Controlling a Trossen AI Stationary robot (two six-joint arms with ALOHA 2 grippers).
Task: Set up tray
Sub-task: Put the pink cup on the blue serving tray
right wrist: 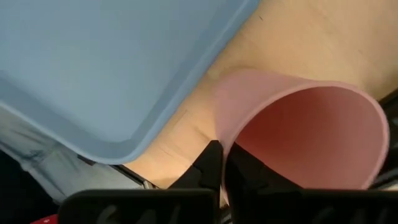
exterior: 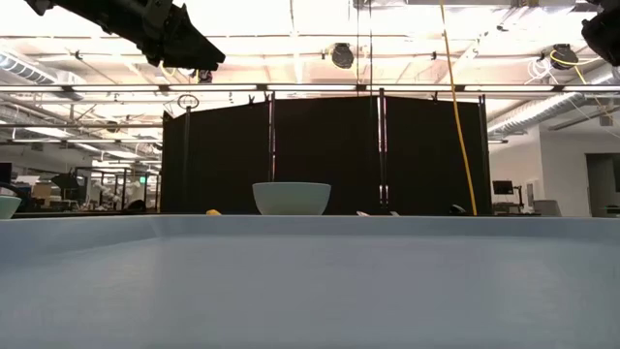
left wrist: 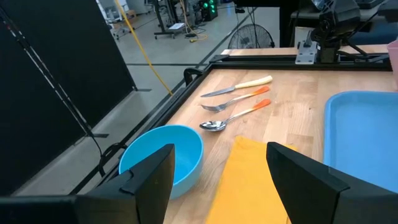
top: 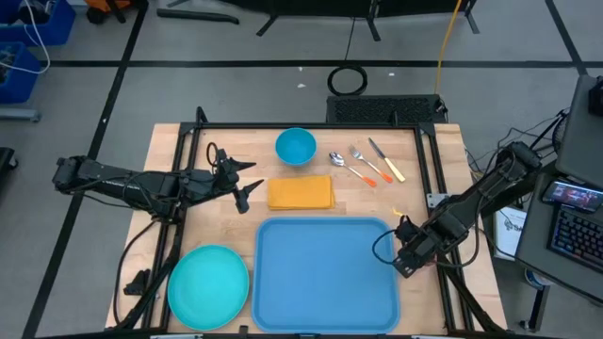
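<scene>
My right gripper (right wrist: 219, 163) is pinched on the rim of a pink cup (right wrist: 311, 134), just off the tray's (top: 325, 273) right edge. The tray lies at the bench's near edge, beside a teal plate (top: 207, 285). My left gripper (top: 243, 181) hangs parted near the napkin (top: 301, 193), the bowl (top: 295, 146) and cutlery (top: 366, 164) beyond.

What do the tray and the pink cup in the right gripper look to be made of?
Tray: likely moulded plastic, smooth matte blue, with rounded corners and a raised rim. Pink cup: probably thin plastic or silicone, matte; its wall looks thin where the right gripper's shut fingers pinch the rim. Neither can be settled by look alone.
</scene>
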